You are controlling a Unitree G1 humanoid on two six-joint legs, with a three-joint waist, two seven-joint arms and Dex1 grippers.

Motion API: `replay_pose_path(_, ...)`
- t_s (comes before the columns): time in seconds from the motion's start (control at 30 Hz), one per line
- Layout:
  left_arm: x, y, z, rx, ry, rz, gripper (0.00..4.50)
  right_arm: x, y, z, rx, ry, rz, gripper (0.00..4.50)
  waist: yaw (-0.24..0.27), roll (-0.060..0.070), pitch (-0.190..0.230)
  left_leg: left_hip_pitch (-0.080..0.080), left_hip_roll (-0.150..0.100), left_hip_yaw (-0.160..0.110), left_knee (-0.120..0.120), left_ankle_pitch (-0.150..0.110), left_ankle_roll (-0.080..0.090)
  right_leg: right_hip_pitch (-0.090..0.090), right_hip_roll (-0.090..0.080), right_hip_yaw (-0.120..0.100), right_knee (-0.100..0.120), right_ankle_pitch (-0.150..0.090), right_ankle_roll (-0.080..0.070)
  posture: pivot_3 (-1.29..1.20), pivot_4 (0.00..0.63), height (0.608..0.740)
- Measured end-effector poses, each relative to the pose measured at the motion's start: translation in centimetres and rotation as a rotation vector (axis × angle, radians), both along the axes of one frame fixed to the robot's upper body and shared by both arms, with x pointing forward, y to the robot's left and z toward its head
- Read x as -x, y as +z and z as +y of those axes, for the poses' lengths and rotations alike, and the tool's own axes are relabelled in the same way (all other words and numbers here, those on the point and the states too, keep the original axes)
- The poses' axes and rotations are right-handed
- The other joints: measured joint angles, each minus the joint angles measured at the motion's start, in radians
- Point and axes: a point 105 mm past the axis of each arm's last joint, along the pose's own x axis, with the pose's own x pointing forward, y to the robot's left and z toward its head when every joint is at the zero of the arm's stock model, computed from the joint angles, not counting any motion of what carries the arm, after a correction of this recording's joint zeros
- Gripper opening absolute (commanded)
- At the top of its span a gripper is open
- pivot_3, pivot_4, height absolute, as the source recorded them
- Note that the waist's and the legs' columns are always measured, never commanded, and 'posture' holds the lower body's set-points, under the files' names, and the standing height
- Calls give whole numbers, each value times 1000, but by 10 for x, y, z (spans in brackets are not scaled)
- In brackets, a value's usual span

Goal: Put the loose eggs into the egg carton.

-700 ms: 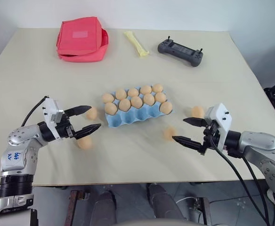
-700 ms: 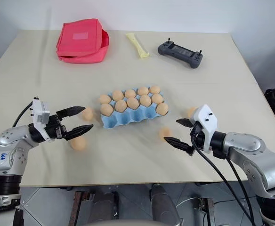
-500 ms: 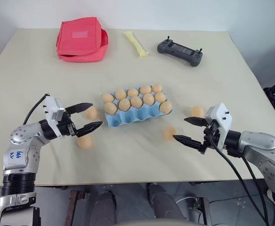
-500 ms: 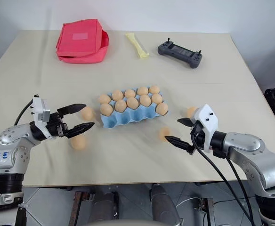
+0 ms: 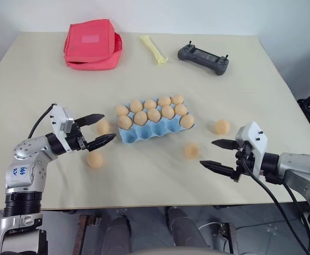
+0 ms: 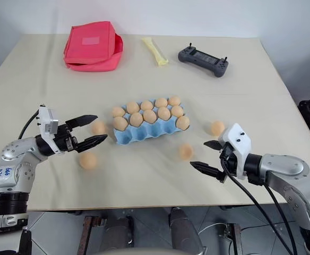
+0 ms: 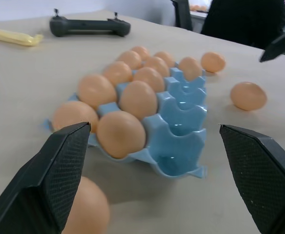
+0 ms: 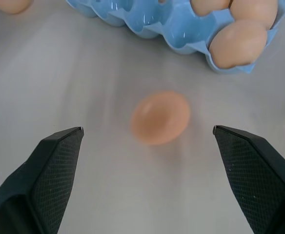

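Change since the earlier frames lies mostly with the right pincer (image 5: 223, 154): it has drawn back toward the lower right of the frame, away from the egg in front of the carton (image 5: 191, 150), and the egg at right (image 5: 222, 126), which its upper finger partly covered before, now shows whole. Its fingers stand wide apart and hold nothing. The left pincer (image 5: 102, 128) has edged slightly up and right; it too is spread wide and empty, hovering over the tabletop (image 5: 144, 180) with its tips near the carton's left end.

The light blue egg carton (image 5: 156, 132) sits at the centre of the frame, its two far rows holding ten eggs, its near row of cups bare but for one egg at the right end (the left wrist view shows these cups plainly). Four loose eggs lie on the tabletop: one just beside the carton's left end (image 5: 103, 126), seen between the left pincer's fingers; one lower left of it (image 5: 95, 159); one just in front of the carton's right part; one well to the right.

Toward the top of the frame lie a red fabric pouch (image 5: 93, 44) at upper left, a pale yellow strip-shaped thing (image 5: 154, 49) at centre, and a dark grey handheld controller (image 5: 203, 57) to its right, all well apart from the carton. Nothing lies between either pincer and its nearest egg.
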Motion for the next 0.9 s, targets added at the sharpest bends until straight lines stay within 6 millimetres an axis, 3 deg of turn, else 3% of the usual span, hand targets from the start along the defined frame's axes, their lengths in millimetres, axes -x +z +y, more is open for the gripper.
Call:
replay_pose_path(0.33,16,-10,-3,-16,-43,56,4500,-33,-18,30,-24,50,0,4461,-19,0,0,0,0,0,-1,0,1,-1,0,0,0,0,0,0,150,740)
replay_pose_path(0.57,23,-13,-1,-19,-27,61,4500,-44,-34,47,-8,91,30,4461,-21,0,0,0,0,0,-1,0,0,-1,0,0,2,0,0,0,150,740)
replay_pose_path(0.9,24,-9,1,-19,-3,40,4500,-48,-40,46,12,85,27,4461,-22,0,0,0,0,0,0,0,0,-1,0,0,2,0,0,0,150,740)
